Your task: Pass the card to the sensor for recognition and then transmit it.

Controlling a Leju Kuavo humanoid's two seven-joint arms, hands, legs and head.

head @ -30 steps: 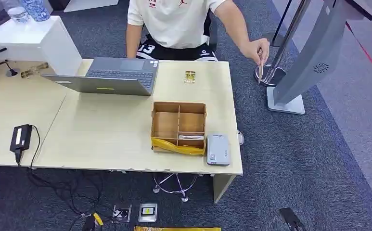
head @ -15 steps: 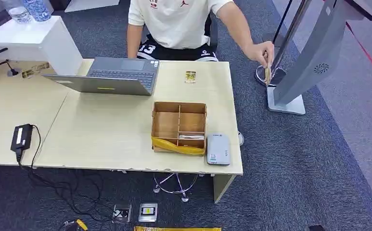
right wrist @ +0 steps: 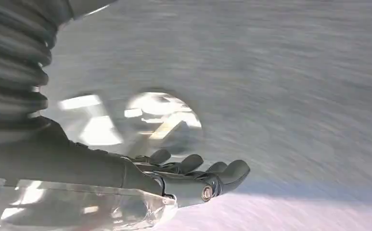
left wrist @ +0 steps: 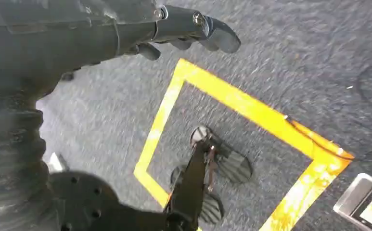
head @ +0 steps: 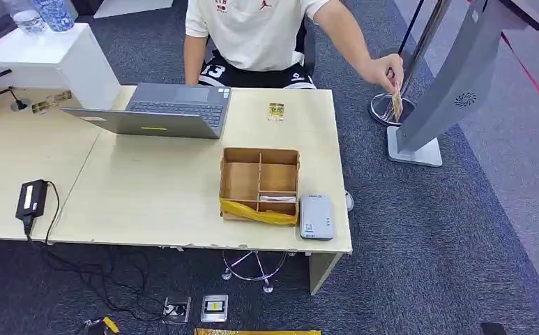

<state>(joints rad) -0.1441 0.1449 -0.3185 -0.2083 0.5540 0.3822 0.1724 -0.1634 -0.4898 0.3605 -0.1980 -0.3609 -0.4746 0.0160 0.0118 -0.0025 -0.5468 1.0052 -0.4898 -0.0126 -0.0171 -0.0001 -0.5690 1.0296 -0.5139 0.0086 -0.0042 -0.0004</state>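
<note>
Person's hand at two o'clock offers the card; both robot hands hang empty, fingers loosely apart; reader unused.

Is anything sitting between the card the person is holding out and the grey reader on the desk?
Nothing visible blocks it. The card hangs in the person's hand off the desk's far right corner; the card reader lies at the near right edge, with the wooden organizer box beside it, not across that path.

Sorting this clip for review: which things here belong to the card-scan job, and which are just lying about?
Job:
card, held by the person's hand
grey card reader
left hand, holding nothing
right hand, holding nothing

Lying about:
laptop
wooden divider box
power adapter
</note>
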